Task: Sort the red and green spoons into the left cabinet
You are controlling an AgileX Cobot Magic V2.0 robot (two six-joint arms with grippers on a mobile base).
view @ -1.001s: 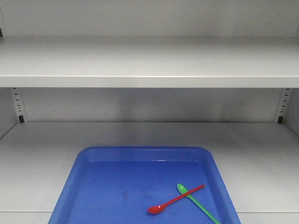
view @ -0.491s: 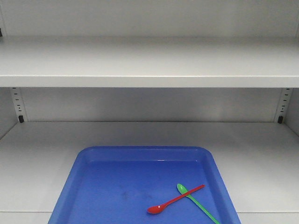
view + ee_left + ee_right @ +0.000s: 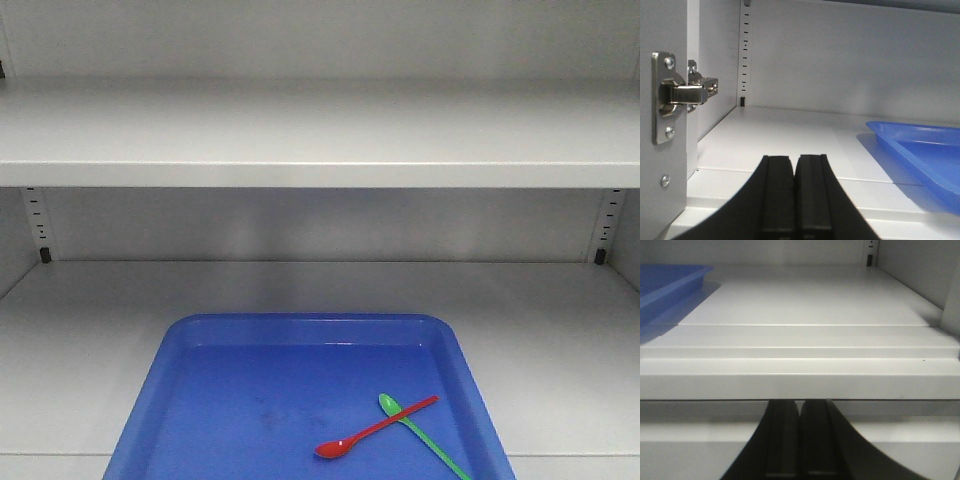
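both pincers, left pincer [image 3: 796, 200] and right pincer [image 3: 799, 440], are pressed together and empty; spread one wide before descending on the red spoon [image 3: 375, 424] crossing over the green spoon [image 3: 425, 437] in the blue tray [image 3: 160, 380].

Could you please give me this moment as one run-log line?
left gripper: shut, empty | right gripper: shut, empty | red spoon crossing over green spoon in blue tray | cabinet shelf

The cabinet [image 3: 320, 130] looks like painted metal, light grey, smooth and matt. The blue tray [image 3: 160, 400] is smooth plastic with a soft gloss along its rim. The red spoon [image 3: 375, 428] and green spoon [image 3: 425, 440] are glossy plastic. The hinge [image 3: 682, 92] is bright, shiny metal.
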